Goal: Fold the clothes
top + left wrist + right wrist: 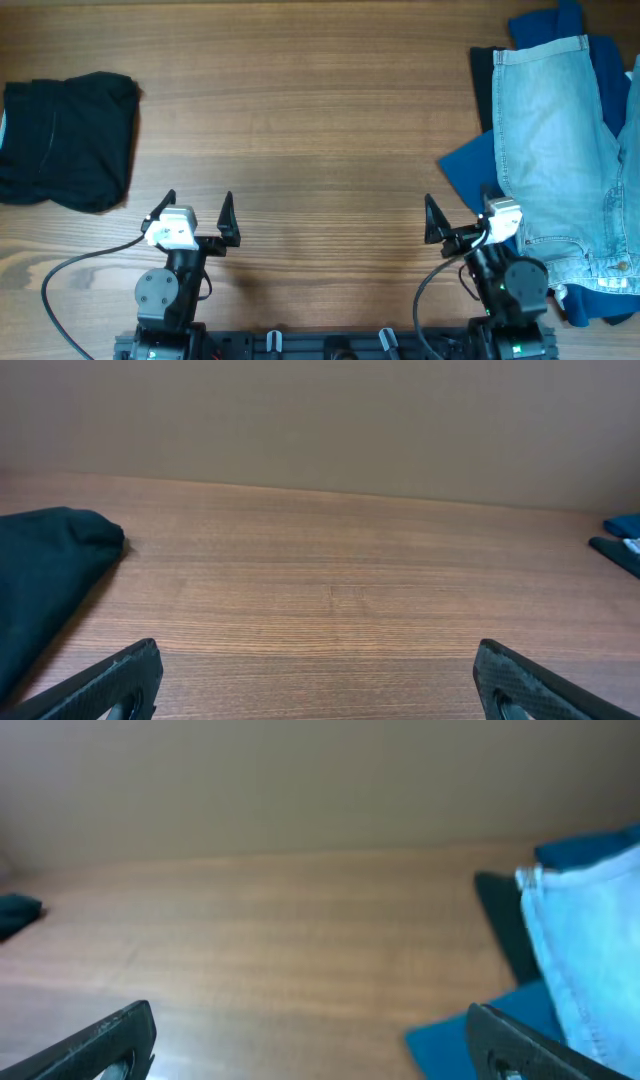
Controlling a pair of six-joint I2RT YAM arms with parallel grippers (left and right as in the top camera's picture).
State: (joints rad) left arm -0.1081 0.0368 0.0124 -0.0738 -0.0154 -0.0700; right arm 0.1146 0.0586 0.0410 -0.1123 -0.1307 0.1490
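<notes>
Overhead view shows my two arms folded low at the near edge of the brown wooden table [300, 100], with both wrists pointing away from me toward the far side. My left gripper [198, 200] sits low over bare wood. Its two black fingers stand wide apart and there is nothing between them. My right gripper [458, 205] has the same pose, with its fingers also spread wide and empty. Its outer finger is at the edge of a dark blue soft garment [468, 165], and I cannot tell if it touches the cloth.

A little further out on my right lie the pale, faded-blue denim shorts [555, 140]. They are spread on top of this blue garment and reach from beside my right arm up to the far right part of the table, with one hemmed edge at the far end. A strip of black cloth [483, 85] shows from under the far left corner of the shorts.

On my left, well apart from the shorts, a black soft garment [65, 140] lies folded in a flat rectangle, beyond and outside my left gripper.
</notes>
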